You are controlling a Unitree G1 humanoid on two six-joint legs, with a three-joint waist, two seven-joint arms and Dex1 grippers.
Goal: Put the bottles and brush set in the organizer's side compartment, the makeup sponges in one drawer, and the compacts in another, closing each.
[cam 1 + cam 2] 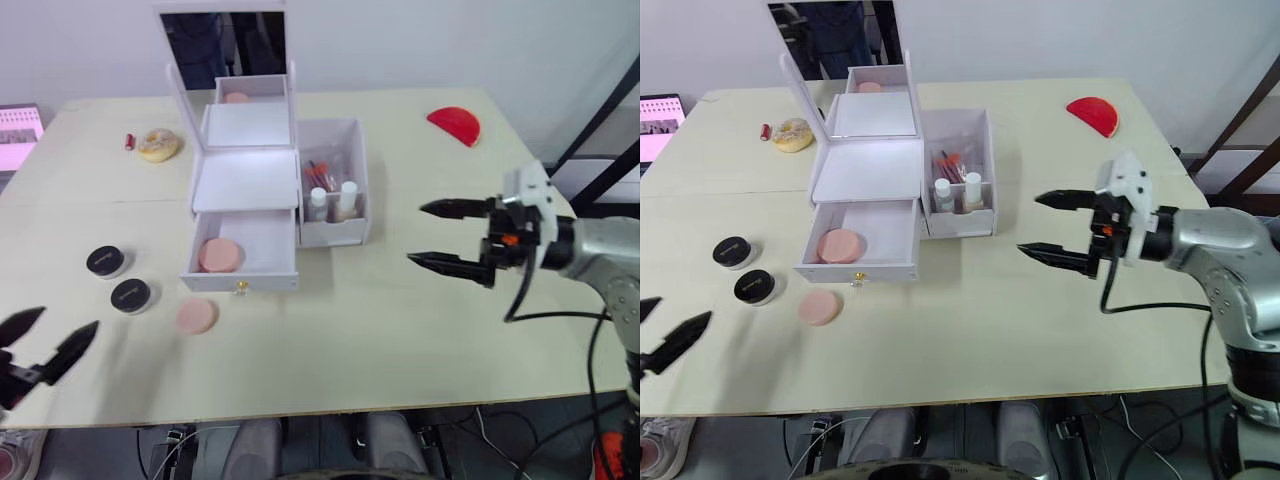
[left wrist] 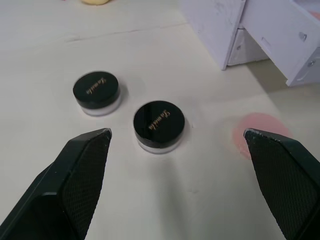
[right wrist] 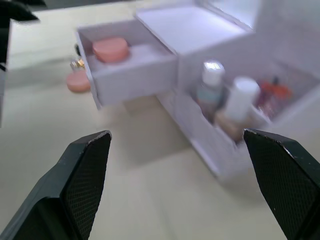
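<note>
The white organizer [image 1: 245, 180] stands mid-table with its mirror lid up. Its side compartment [image 1: 335, 235] holds two bottles [image 1: 317, 203] [image 1: 347, 199] and the brush set [image 1: 320, 175]. The lower drawer [image 1: 240, 282] is pulled out, and one pink makeup sponge [image 1: 220, 254] lies inside. Another sponge [image 1: 196, 316] rests on the table in front of the drawer. Two black compacts [image 1: 105, 262] [image 1: 131, 296] sit to its left. My left gripper [image 1: 70, 317] is open near the table's front left, short of the compacts [image 2: 159, 124]. My right gripper [image 1: 414, 234] is open, empty, right of the organizer.
A red half-round object [image 1: 455, 124] lies at the back right. A yellow ring-shaped item [image 1: 158, 145] and a small red piece [image 1: 130, 141] lie back left. The drawer's pink sponge is reflected in the organizer's mirror. The table's front edge is close to my left gripper.
</note>
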